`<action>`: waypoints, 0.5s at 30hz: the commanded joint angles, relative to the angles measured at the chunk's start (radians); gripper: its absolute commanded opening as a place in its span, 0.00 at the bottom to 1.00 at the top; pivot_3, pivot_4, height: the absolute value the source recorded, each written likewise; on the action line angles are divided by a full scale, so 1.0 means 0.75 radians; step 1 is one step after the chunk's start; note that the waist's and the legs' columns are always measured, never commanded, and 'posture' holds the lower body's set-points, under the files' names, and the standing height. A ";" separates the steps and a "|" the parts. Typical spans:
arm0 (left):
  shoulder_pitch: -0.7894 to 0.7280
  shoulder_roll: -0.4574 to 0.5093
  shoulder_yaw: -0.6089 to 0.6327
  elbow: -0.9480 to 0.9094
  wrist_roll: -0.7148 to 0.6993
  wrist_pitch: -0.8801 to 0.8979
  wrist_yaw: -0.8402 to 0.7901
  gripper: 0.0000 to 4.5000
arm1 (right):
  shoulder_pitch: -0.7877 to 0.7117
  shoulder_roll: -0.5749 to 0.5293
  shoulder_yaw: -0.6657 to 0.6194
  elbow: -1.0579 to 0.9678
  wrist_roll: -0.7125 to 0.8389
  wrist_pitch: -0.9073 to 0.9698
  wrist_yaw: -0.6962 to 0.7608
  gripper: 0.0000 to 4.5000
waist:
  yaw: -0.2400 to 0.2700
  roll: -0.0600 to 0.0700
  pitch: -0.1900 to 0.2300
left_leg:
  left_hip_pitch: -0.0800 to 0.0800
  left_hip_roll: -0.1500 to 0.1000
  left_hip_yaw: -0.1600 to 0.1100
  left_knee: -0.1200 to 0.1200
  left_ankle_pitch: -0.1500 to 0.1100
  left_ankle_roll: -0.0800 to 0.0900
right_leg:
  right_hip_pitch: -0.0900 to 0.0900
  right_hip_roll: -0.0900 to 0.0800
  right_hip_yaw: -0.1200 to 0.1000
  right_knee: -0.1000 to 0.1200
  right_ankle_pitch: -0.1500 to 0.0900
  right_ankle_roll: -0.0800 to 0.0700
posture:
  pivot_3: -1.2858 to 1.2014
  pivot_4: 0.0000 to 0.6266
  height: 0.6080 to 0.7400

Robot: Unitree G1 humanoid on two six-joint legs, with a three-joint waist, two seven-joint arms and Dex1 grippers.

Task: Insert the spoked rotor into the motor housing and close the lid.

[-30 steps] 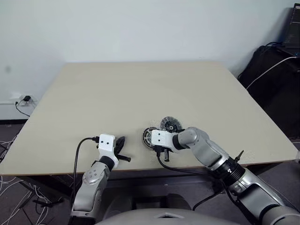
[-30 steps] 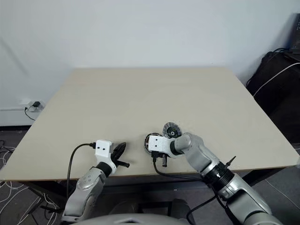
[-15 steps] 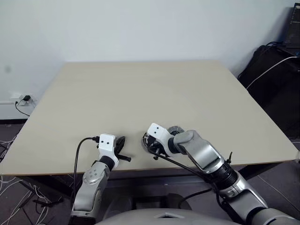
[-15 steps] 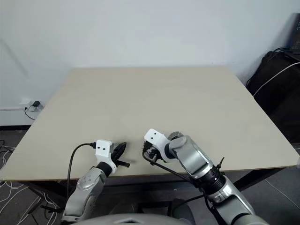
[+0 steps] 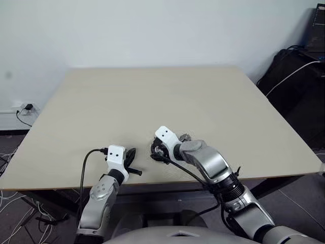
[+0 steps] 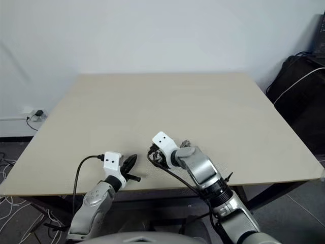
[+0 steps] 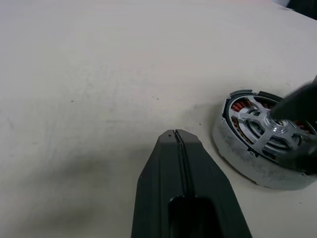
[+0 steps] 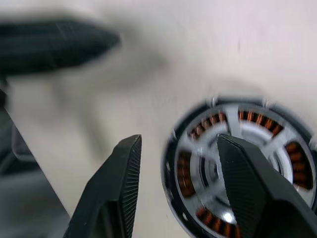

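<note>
The spoked rotor lies in the motor housing, whose copper windings show between the silver spokes, near the table's front edge. My right gripper hangs open just over it, tilted down, one finger over the hub and the other outside the rim on the left gripper's side. My left gripper rests shut and empty on the table a short way left of the motor. The lid lies just behind and to the right of the motor, mostly hidden by my right wrist.
The beige table stretches wide behind the parts. Its front edge runs just below both grippers. A black bag with cables stands off the table's right side, and a wall socket sits low on the left.
My right wrist has rolled and shifted left and up over the motor, covering most of the lid, and its fingers have opened. The left arm has stayed still.
</note>
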 commanded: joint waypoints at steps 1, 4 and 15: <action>-0.029 0.006 -0.002 -0.014 -0.015 -0.004 -0.014 0.00 | -0.053 0.107 -0.134 -0.162 0.099 0.056 -0.050 0.53 | -0.004 0.000 0.000 | 0.000 0.000 0.000 -0.001 0.000 0.000 | 0.000 0.000 0.000 0.000 0.000 0.000 | 0.52 0.00 1.00; -0.040 0.010 -0.006 -0.008 -0.015 0.000 -0.022 0.00 | -0.091 0.230 -0.281 -0.235 0.171 0.079 -0.125 0.53 | -0.006 0.001 0.000 | 0.000 0.000 -0.001 -0.003 -0.001 -0.001 | -0.001 0.000 0.000 0.000 0.002 0.002 | 0.52 0.00 1.00; -0.047 0.030 -0.018 -0.011 0.002 0.004 -0.035 0.00 | -0.090 -0.308 -0.236 -0.165 -0.271 -0.453 -0.375 0.01 | -0.005 0.002 0.001 | 0.000 -0.009 -0.001 -0.005 -0.003 -0.002 | -0.001 -0.002 -0.001 -0.002 -0.002 0.002 | 0.52 0.00 1.00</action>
